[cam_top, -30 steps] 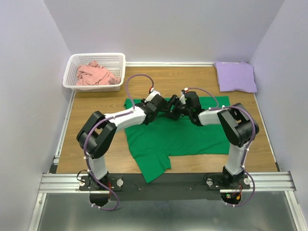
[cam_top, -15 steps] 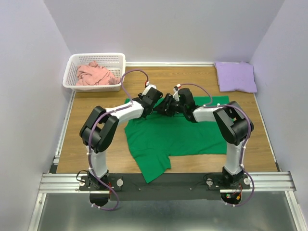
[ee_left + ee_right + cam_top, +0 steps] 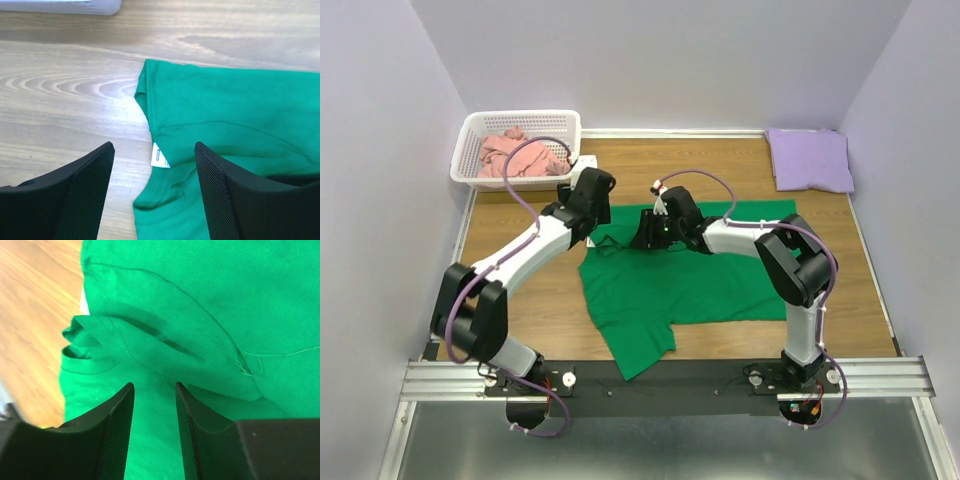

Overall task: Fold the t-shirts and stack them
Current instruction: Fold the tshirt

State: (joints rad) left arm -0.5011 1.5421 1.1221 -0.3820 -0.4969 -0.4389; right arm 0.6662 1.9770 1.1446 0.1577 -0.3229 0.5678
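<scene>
The wooden counter (image 3: 520, 215) fills the overhead view. Across its middle lies the green t-shirt (image 3: 690, 285), spread mostly flat, with one part trailing toward the lower edge of the frame. The lavender t-shirt (image 3: 808, 160) sits already folded in the upper right, well clear of it. In the upper left stands a white lattice basket (image 3: 520, 116) with the pink t-shirt (image 3: 515, 155) crumpled inside.

The left pincer (image 3: 153, 147) hangs spread wide above the green shirt's upper-left edge, holding nothing. The right pincer (image 3: 153, 386) is over the cloth near the top middle. Its jaws stand a little apart, and no cloth shows between them. Just above it in the wrist view, a rumpled seam (image 3: 100, 330) stands up from the fabric. A small white neck label (image 3: 159, 157) marks the collar.

The shirt looks light, limp and apt to drag or bunch. It would be best taken by a hemmed edge or that raised fold, at two spread points. Nothing blocks the fold. The arms' closeness to each other is the likeliest trouble.
</scene>
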